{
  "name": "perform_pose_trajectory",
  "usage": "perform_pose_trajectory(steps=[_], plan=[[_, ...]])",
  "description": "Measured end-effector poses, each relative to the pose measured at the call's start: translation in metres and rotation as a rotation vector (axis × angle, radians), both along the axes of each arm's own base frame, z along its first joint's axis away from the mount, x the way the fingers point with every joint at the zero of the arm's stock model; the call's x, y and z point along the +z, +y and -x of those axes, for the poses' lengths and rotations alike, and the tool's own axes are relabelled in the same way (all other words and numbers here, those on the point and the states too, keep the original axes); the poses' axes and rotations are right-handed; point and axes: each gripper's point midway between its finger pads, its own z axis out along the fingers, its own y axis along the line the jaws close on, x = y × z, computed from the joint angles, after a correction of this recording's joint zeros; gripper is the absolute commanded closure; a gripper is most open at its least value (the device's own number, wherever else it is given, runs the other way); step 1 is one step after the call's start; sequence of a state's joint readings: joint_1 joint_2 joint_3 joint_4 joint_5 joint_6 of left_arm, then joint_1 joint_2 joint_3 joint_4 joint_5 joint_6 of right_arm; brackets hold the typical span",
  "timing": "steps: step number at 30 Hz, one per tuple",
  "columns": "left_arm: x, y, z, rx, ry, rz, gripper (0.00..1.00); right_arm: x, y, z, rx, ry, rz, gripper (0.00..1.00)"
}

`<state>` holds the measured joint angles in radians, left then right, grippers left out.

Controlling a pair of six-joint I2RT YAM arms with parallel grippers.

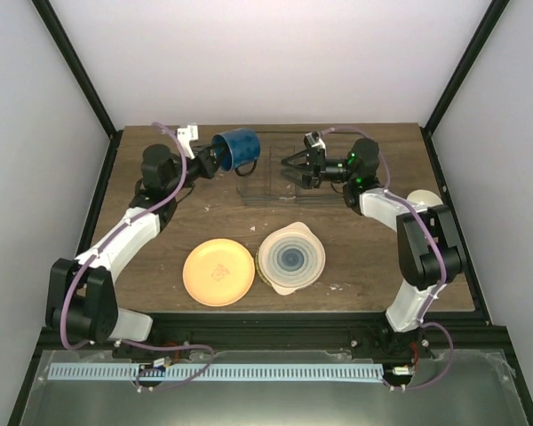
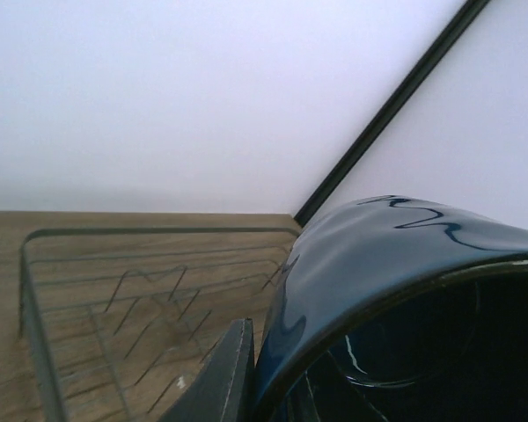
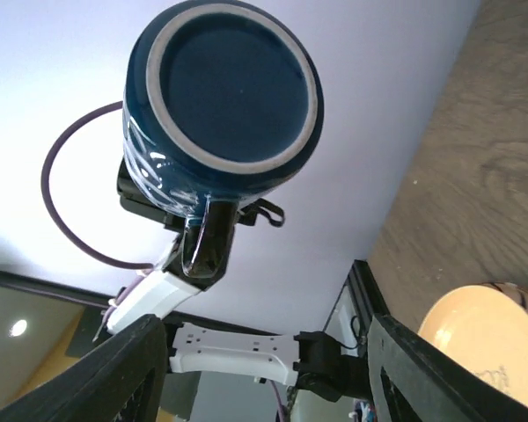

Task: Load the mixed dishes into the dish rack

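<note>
Left hand [image 1: 211,161] grips the dark blue mug [image 1: 240,149] by its rim, tipped sideways at the far left corner of the dish rack [image 1: 271,191]. Right hand [image 1: 293,169] hangs spread wide and empty over the rack. The centre mark on the orange-yellow plate [image 1: 218,272] is too small to read.

Bright, even, diffuse light; soft faint shadows. Glare streaks on mug [image 2: 378,255] glaze, left wrist view; near rim blurred.

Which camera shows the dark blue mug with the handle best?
The right wrist view: the dark blue handled mug shows whole, with its base, side and handle. The top external view shows the mug small, held by the left gripper. The left wrist view shows only its glossy rim and wall.
</note>
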<state>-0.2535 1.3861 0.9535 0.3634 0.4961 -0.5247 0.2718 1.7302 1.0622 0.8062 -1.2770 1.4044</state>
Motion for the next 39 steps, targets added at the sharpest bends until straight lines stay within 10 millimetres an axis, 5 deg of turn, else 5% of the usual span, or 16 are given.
perform_pose_trajectory(steps=[14, 30, 39], plan=[[0.005, -0.031, 0.004, -0.084, -0.053, 0.029, 1.0, 0.021, 0.043, 0.013, 0.146, 0.007, -0.101, 0.44], [-0.004, -0.035, -0.004, -0.073, -0.042, 0.037, 1.0, 0.019, 0.05, 0.007, 0.17, 0.016, -0.125, 0.72], [0.002, -0.034, -0.007, -0.058, -0.085, 0.031, 1.0, 0.025, 0.051, 0.005, 0.181, 0.045, -0.133, 0.99]])
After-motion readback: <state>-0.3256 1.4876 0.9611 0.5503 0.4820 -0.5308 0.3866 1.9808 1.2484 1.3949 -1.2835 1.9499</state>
